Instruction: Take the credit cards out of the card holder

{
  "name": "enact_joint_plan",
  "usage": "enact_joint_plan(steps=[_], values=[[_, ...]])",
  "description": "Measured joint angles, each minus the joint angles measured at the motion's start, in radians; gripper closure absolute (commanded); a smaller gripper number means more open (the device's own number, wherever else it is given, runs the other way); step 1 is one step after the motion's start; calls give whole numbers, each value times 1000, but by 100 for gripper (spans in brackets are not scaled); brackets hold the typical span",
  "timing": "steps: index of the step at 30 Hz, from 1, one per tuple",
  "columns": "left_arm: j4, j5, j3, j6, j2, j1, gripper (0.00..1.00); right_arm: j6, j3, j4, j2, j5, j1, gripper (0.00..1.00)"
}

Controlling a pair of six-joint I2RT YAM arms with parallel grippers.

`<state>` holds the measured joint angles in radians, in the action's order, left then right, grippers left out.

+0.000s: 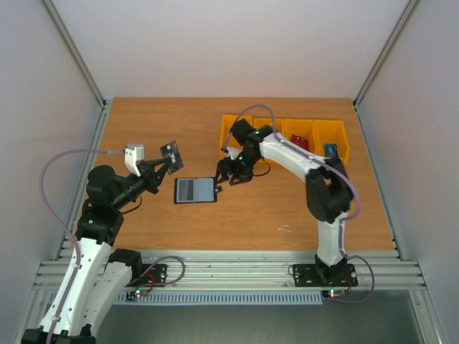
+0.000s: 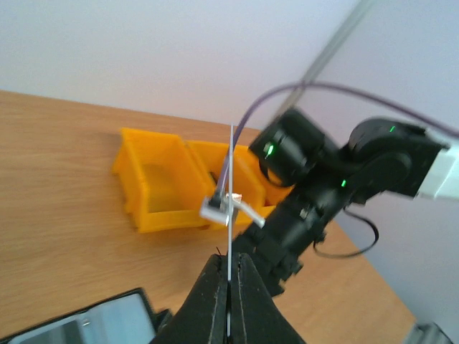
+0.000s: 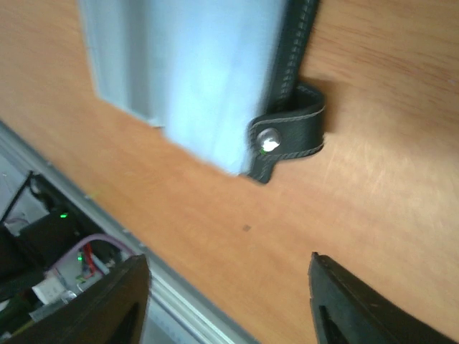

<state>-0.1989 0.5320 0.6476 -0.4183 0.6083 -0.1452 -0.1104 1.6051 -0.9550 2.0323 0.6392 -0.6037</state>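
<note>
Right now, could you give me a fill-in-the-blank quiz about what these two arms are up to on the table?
The left pincer is shut on a thin, dark ____, held above the table.
The right pincer is beside the card holder with its jaws ____, holding nothing.
The card holder lies flat, its small tab toward the ____ pincer.
The bins at the back are coloured ____.
Missing words: credit card; open; right; yellow.

We see the card holder (image 1: 195,190) on the table (image 1: 143,129), bins (image 1: 226,140) behind. Leftward, a credit card (image 1: 170,152) sits in the left end effector (image 1: 165,162).
</note>
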Motion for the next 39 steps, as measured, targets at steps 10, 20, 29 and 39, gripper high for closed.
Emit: enact_joint_plan(steps=[10,20,29,39], values=[[262,293,-16,-81,3,0,100,-142,90,214,-417,311,8,25],[324,367,-16,-120,5,0,100,28,57,543,-364,473,-84,72],[319,354,-16,-136,5,0,100,111,6,655,-357,537,-92,99],[200,210,-16,-108,5,0,33,18,77,466,-338,468,-63,99]])
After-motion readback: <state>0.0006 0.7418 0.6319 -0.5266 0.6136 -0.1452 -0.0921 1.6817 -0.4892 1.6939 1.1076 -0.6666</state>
